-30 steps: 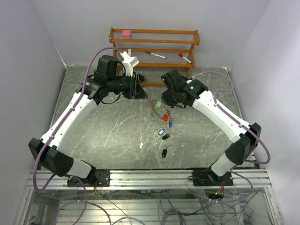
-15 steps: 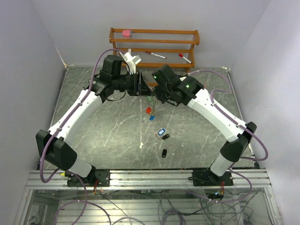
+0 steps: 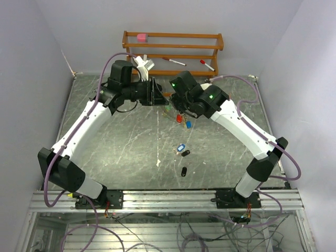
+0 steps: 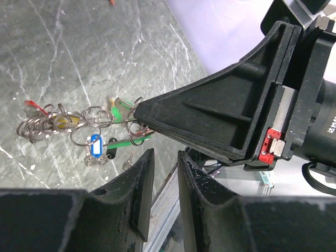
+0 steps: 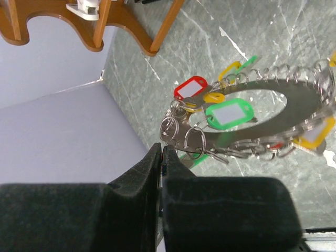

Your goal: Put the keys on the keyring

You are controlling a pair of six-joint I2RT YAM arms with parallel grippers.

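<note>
My right gripper is shut on the edge of the keyring, a flat silvery loop strung with small rings and red, green and yellow tags. In the top view the right gripper holds the keyring in the air, its tags dangling. My left gripper is right beside it at the same height. In the left wrist view the left gripper has its jaws slightly apart and empty, just below the keyring cluster. Loose keys lie on the table: a blue one and two black ones.
A wooden rack stands against the back wall with a pink block, two red-capped pens and a white object. Walls close in the table on both sides.
The right gripper has lifted the keyring higher and carried it back and left. The left gripper has barely moved. The dangling tags have swung right.
</note>
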